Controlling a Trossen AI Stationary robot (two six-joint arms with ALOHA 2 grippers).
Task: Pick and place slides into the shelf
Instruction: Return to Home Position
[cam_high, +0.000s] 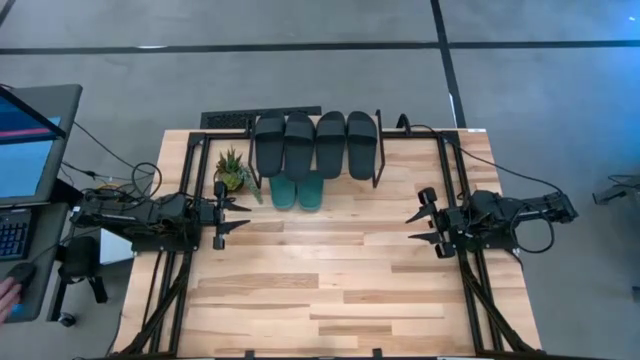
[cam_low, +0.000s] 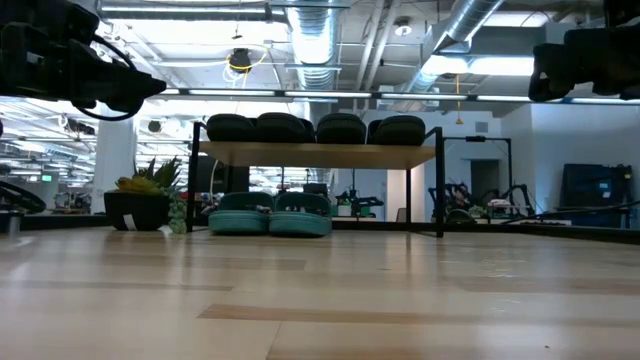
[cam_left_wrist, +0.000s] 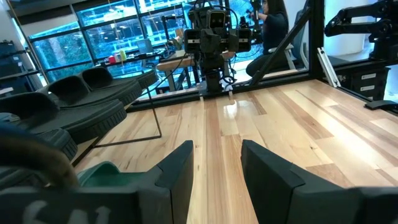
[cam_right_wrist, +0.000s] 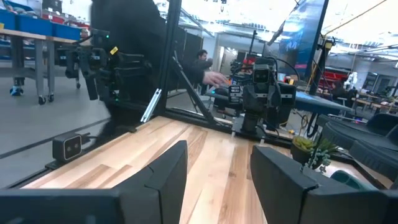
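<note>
Several black slides (cam_high: 315, 142) lie side by side on the shelf's (cam_low: 320, 155) light top board at the table's far edge. Two teal slides (cam_high: 297, 190) sit on the tabletop under the shelf's near side, also seen low under the board as teal slides (cam_low: 270, 213). My left gripper (cam_high: 224, 215) hovers open near the table's left edge, just near of the plant. My right gripper (cam_high: 420, 225) hovers open near the right edge. Both point toward the table's middle and hold nothing. In the left wrist view the black slides (cam_left_wrist: 81, 99) show beside the open left gripper (cam_left_wrist: 217, 168).
A small potted plant (cam_high: 233, 172) stands left of the shelf. Black frame rails (cam_high: 180, 200) run along both table sides. A monitor and keyboard (cam_high: 25, 150) sit off the table's left, and people show in the room beyond. Bare wood (cam_high: 320, 280) fills the table's middle and near part.
</note>
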